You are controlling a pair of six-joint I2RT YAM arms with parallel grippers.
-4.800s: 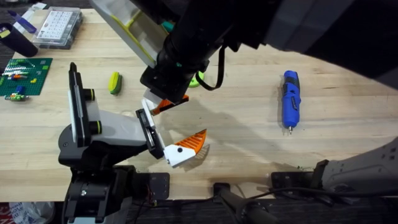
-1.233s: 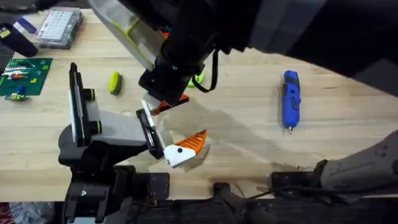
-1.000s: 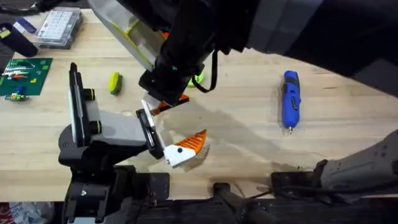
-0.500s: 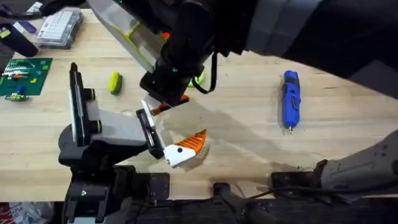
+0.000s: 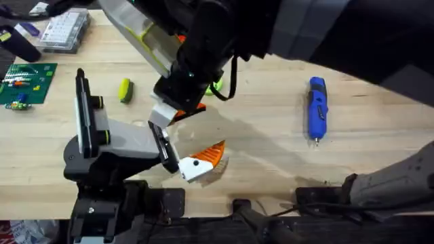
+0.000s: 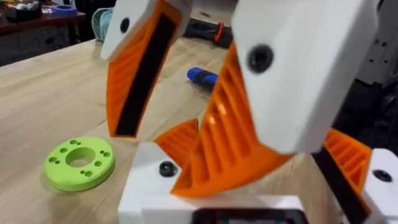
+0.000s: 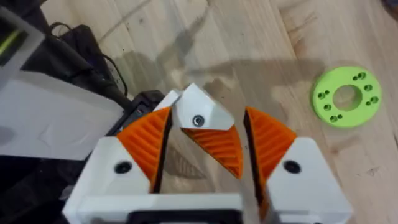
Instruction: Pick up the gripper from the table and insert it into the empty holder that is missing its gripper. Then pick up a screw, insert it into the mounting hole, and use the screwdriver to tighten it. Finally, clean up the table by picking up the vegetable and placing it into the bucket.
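Observation:
The gripper (image 5: 169, 115), a white block with an orange ribbed tip, has been let go by my right gripper (image 5: 180, 102), which is open. Its white base (image 6: 149, 186) sits at the upper end of the holder's black plate (image 5: 163, 142). The pale grey holder (image 5: 119, 142) is my left arm's head, and my left gripper (image 5: 190, 139) stands open with one mounted finger (image 6: 367, 177). The blue screwdriver (image 5: 316, 108) lies to the right. The yellow-green vegetable (image 5: 125, 89) lies above the holder. Screw and bucket are out of view.
A green ring (image 5: 214, 86) lies just beyond the right gripper. A clear parts box (image 5: 62, 27) and a green board with small bricks (image 5: 26, 81) are at the far left. The right arm hangs large and dark over the table's far middle.
The right gripper has opened and let go of the piece at the holder's plate end. The holder, screwdriver and vegetable have stayed put.

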